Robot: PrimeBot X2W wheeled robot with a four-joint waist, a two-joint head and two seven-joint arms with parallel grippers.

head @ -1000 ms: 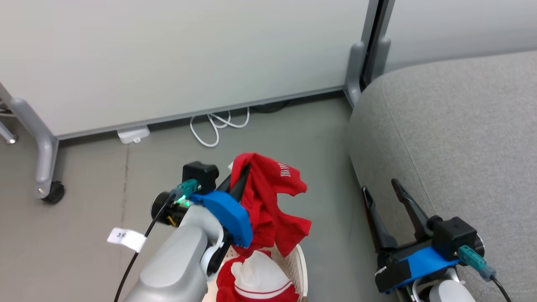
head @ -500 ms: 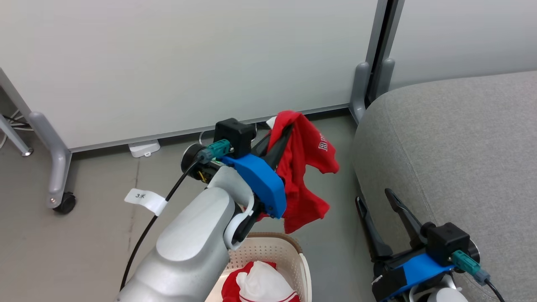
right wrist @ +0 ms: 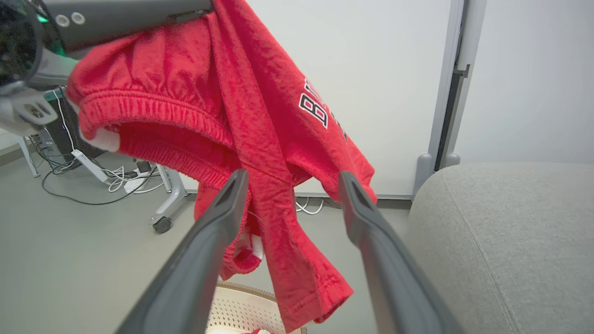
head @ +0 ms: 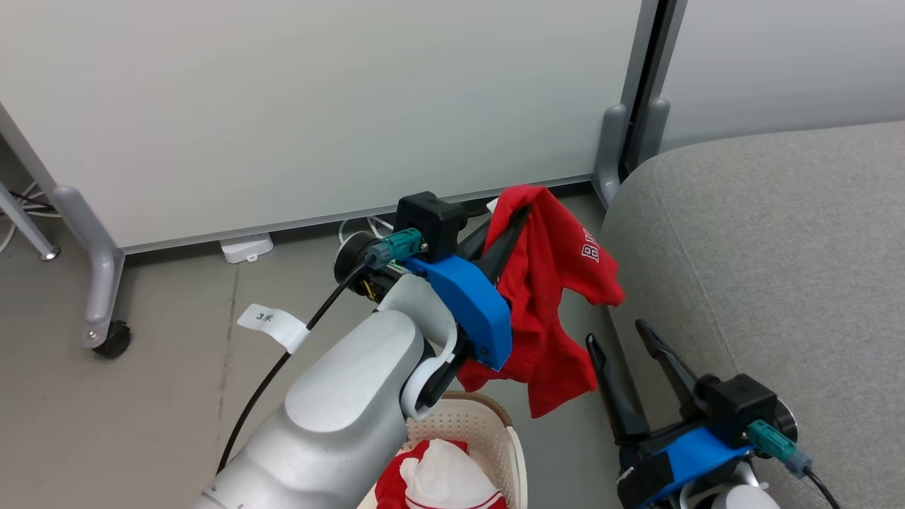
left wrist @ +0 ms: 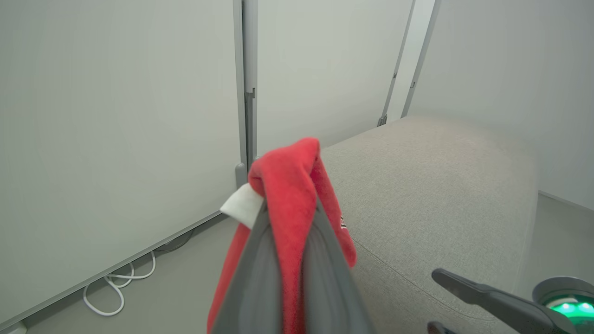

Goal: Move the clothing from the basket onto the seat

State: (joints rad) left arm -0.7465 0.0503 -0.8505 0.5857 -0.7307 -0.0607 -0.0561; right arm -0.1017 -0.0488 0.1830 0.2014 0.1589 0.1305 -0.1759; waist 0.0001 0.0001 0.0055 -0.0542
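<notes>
Red garment [head: 551, 297] pinched in left gripper [head: 523, 212], apparently clear of basket [head: 495, 435]; right gripper [head: 615, 332] spread.

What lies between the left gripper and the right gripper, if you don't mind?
The red garment, hanging from the left gripper, lies between it and the right gripper; the head view shows it.
</notes>
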